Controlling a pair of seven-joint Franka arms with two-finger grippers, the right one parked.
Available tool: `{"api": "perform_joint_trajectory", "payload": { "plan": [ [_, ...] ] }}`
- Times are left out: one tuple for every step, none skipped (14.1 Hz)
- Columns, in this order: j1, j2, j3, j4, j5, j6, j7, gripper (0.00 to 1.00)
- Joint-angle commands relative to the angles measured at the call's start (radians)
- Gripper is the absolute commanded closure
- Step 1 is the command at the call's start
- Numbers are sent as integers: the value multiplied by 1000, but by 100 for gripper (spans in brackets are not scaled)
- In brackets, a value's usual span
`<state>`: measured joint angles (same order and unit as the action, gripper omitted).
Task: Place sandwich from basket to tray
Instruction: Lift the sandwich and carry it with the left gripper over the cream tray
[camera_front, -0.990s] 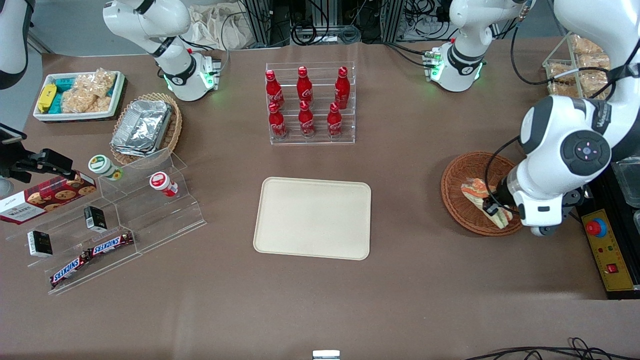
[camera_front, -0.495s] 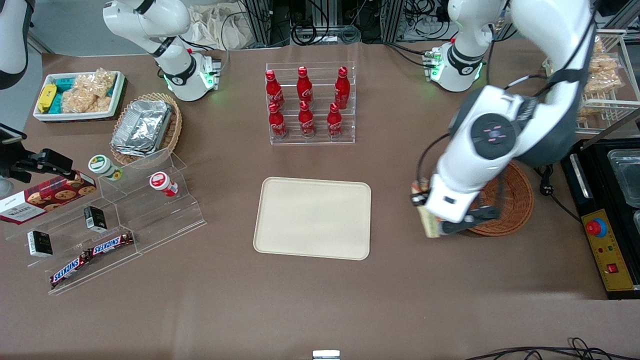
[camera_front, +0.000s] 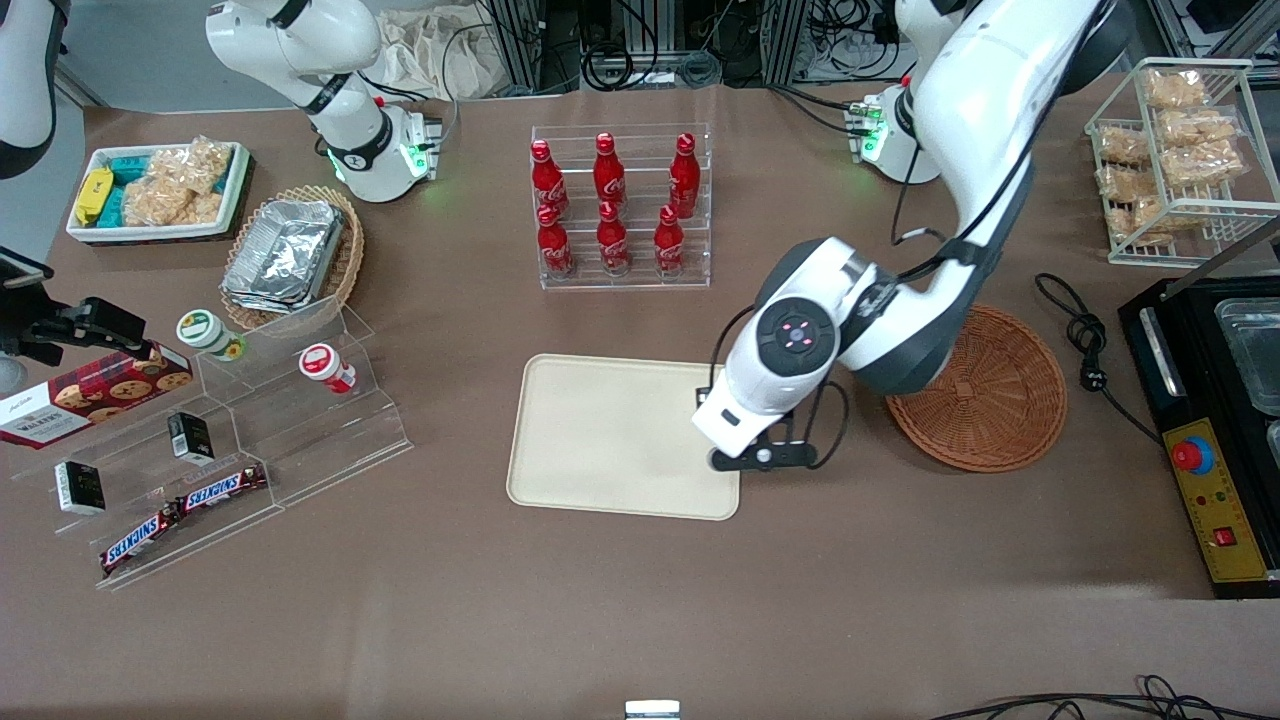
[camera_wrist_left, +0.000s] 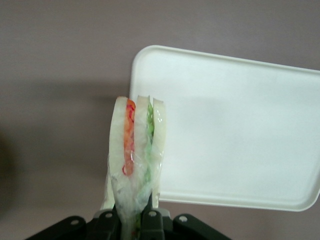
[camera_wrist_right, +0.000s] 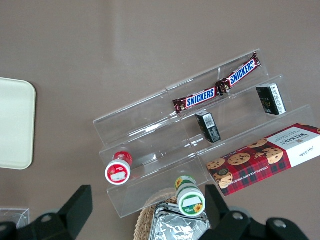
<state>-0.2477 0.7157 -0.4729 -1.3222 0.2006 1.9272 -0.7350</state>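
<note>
The gripper (camera_wrist_left: 134, 220) is clenched on the sandwich (camera_wrist_left: 136, 150), its two dark fingers (camera_wrist_left: 150, 219) pinching the wrapped end. The one sandwich stands on edge in the wrist view, showing three pale bread slices with an orange layer and a green layer between them, over the edge of the tray (camera_wrist_left: 240, 130) at one rounded corner. In the front view the arm's wrist hides the sandwich; the gripper (camera_front: 760, 457) hangs above the tray (camera_front: 600, 440) at its edge toward the basket (camera_front: 990, 400).

The one basket lies on the table (camera_front: 640, 600) toward the working arm's end, with nothing in it. The one tray lies mid-table, bare.

Farther from the front camera than the tray, a clear rack (camera_front: 622, 275) holds six red bottles (camera_front: 611, 170) in two rows of three. Toward the parked arm's end stands a clear stepped stand (camera_front: 300, 420) with two Snickers bars (camera_front: 185, 510), two small dark boxes (camera_front: 188, 436) and two small lidded tubs, one green-topped (camera_front: 205, 332) and one red-topped (camera_front: 322, 366). A red biscuit box (camera_front: 90, 395) lies beside it. Farther from the front camera are a tan basket (camera_front: 345, 262) of foil containers (camera_front: 285, 255) and a white bin (camera_front: 235, 185) of bagged snacks (camera_front: 170, 190).

Toward the working arm's end, a wire rack (camera_front: 1180, 215) holds bagged beige snacks (camera_front: 1190, 125), and a yellow control box (camera_front: 1215, 515) carries two red buttons (camera_front: 1190, 456).
</note>
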Motion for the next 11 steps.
{"api": "perform_joint_trajectory", "payload": {
  "plan": [
    [-31, 79, 5, 55, 14, 48, 43, 100],
    [-35, 96, 7, 54, 16, 77, 64, 100],
    [-35, 115, 7, 52, 16, 101, 86, 100],
    [-36, 132, 8, 54, 16, 117, 89, 100],
    [-45, 139, 8, 49, 22, 128, 89, 100],
    [-45, 140, 10, 43, 28, 130, 82, 100],
    [-45, 140, 10, 43, 29, 130, 80, 100],
    [-45, 143, 11, 41, 29, 133, 80, 95],
    [-44, 157, 13, 41, 29, 134, 80, 82],
    [-42, 165, 13, 43, 29, 142, 81, 62],
    [-42, 166, 13, 40, 45, 173, 83, 12]
  ]
}}
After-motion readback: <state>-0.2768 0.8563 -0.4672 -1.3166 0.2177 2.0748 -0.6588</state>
